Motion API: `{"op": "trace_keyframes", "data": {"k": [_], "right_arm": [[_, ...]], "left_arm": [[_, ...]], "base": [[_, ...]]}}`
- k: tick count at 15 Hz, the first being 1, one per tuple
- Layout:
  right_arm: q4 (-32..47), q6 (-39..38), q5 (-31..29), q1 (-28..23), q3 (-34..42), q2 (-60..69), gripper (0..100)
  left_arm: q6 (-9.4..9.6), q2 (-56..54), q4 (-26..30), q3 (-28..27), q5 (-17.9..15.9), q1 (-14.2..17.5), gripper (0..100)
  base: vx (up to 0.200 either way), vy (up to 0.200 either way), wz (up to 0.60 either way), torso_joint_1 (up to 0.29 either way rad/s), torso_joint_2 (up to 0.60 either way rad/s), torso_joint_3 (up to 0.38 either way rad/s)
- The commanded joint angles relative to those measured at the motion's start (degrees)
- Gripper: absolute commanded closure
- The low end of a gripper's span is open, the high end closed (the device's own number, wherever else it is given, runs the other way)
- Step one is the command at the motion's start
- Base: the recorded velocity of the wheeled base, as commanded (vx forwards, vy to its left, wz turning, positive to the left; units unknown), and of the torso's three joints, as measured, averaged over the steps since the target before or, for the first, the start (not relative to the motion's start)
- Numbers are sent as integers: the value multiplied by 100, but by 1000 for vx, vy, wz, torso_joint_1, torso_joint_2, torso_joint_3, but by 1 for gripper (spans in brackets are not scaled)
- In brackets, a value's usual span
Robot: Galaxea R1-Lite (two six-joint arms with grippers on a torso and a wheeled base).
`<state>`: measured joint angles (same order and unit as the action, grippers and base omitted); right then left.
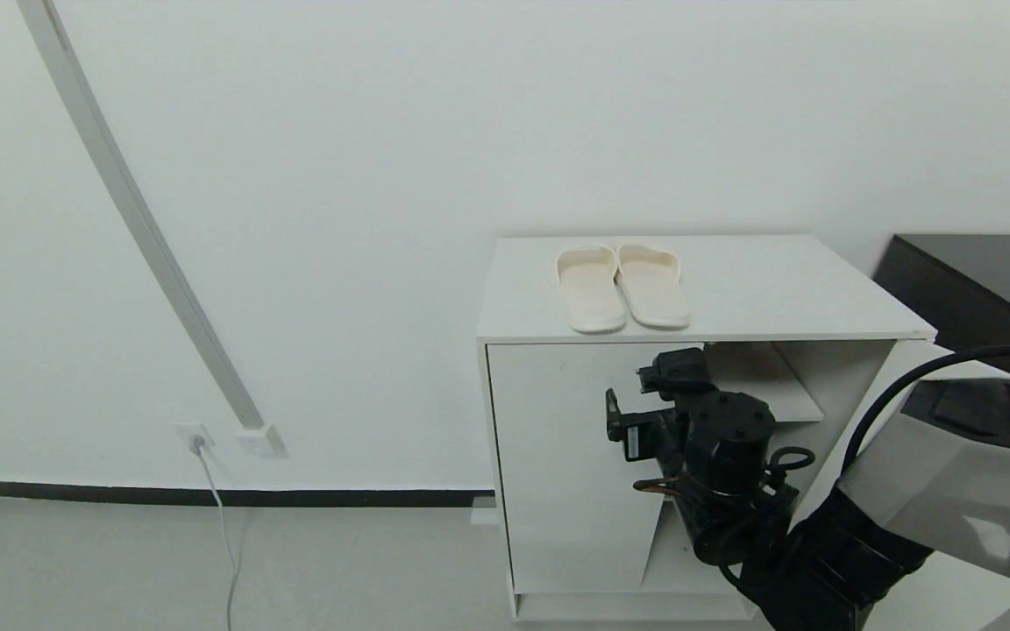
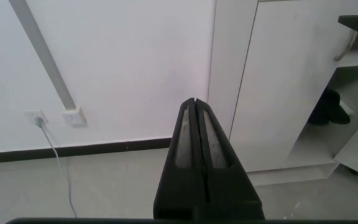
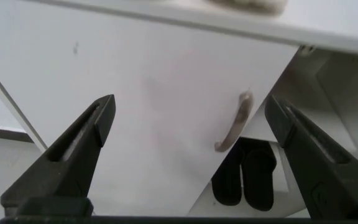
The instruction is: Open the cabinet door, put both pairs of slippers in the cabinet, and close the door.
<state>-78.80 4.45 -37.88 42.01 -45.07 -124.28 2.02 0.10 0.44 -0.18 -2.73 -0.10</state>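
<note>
Right tool [image 3: 190, 102] spread wide, empty, facing cabinet door [image 3: 148, 130]; left tool [image 2: 194, 107] pressed together, empty

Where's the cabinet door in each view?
Head view: cabinet door, white front panel under the cream slippers.
Left wrist view: panel past the shut left gripper.
Right wrist view: handled panel between the open right gripper fingers.
Shared landmark: dark slippers beyond the door's edge, both wrist views.
</note>
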Motion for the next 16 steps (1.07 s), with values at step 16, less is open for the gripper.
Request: {"op": "trace_keyframes", "data": {"k": [16], "right_arm": [[1420, -348, 360, -237, -1013, 387, 0]], "left_arm": [[-9, 8, 0, 1, 1, 1, 100]], "base": [[0, 0, 0, 130, -295, -164]]}}
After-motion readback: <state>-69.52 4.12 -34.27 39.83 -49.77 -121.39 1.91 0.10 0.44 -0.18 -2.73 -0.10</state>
